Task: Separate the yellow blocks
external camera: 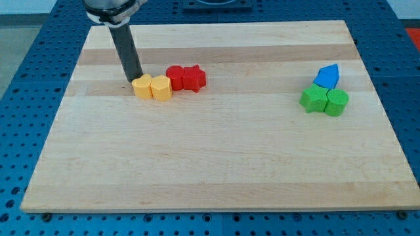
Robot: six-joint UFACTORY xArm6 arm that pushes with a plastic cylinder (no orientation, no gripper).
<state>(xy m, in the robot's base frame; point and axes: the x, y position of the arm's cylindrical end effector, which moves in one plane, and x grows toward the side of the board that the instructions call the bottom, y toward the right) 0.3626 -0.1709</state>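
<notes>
Two yellow blocks touch each other at the board's upper left: a yellow heart-like block on the left and a yellow hexagonal block on the right. My tip stands just above and left of the left yellow block, touching or nearly touching its upper edge. The dark rod rises from there toward the view's top.
A red round block and a red star block sit right of the yellow pair, touching it. At the right, a blue block rests above a green star block and a green round block. The wooden board lies on blue pegboard.
</notes>
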